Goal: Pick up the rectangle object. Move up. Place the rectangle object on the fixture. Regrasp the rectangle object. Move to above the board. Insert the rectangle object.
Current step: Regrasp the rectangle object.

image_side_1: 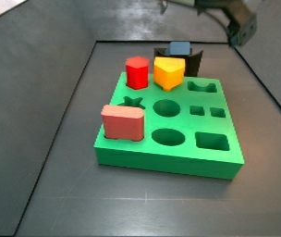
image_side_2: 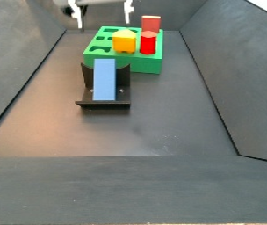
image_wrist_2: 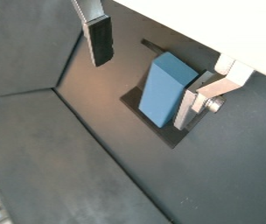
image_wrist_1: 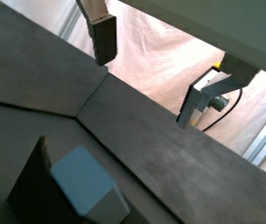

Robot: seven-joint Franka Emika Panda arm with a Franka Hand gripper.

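Block: plain steel-blue elongated rectangular block [image_side_2: 103, 79], lying tilted on the fixture, long axis running toward the board.
Fixture: black bracket on a base plate [image_side_2: 105, 99], on the dark floor just before the thick bright green board [image_side_2: 150, 60].
Hand: two-finger hand [image_side_2: 99, 10], raised above the block, fingers [image_wrist_2: 99, 39] spread, nothing between them.
Key relation: block below the hand, between the open fingers' line; regrasp likely straight down across its narrow width.

Steel-blue rectangle object [image_side_2: 104, 77] lying tilted lengthwise on black fixture [image_side_2: 103, 103], untouched, green board [image_side_2: 126, 54] with shaped cut-outs just behind, gripper [image_side_2: 99, 12] raised above, fingers apart, empty
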